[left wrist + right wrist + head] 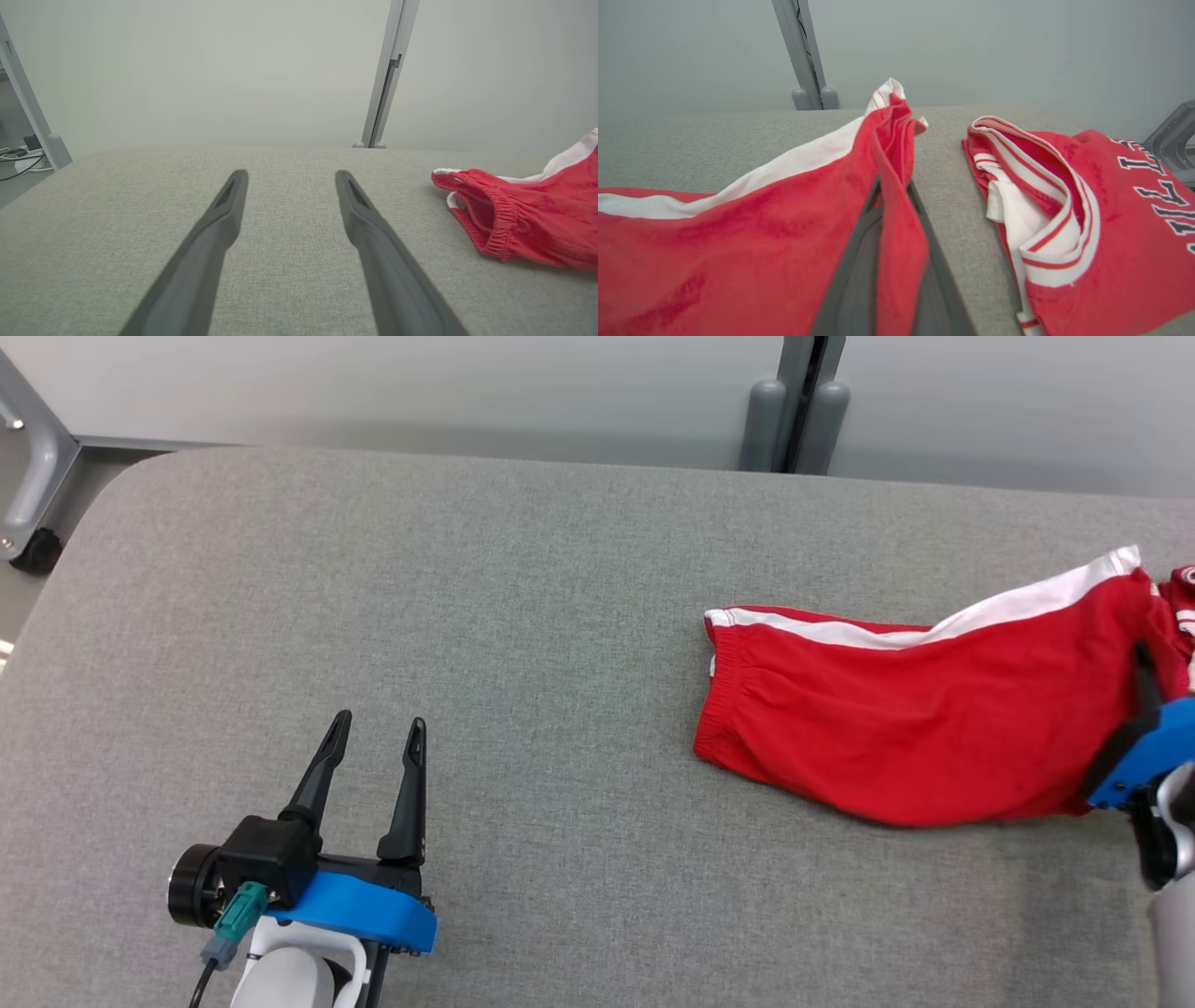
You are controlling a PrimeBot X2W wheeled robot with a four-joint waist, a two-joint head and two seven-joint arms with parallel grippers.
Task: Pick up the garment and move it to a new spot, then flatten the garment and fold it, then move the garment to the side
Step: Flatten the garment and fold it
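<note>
The right claw (894, 186) is pinching the hem of the shorts (915, 737), which are lying fairly smooth at the right of the bench (467, 616). The left claw (378, 728) is hanging open, empty. Only the pickup seems underway; flattening and folding are waiting.

Tabletop (523, 616): grey woven fabric cover, rounded far-left corner. On its right half lie red shorts (915, 709) with a white side stripe, elastic waistband toward centre, right end raised off the surface. Further right lies a red jersey (1111, 224), white-trimmed, dark lettering, with a grey strip between the two.
</note>
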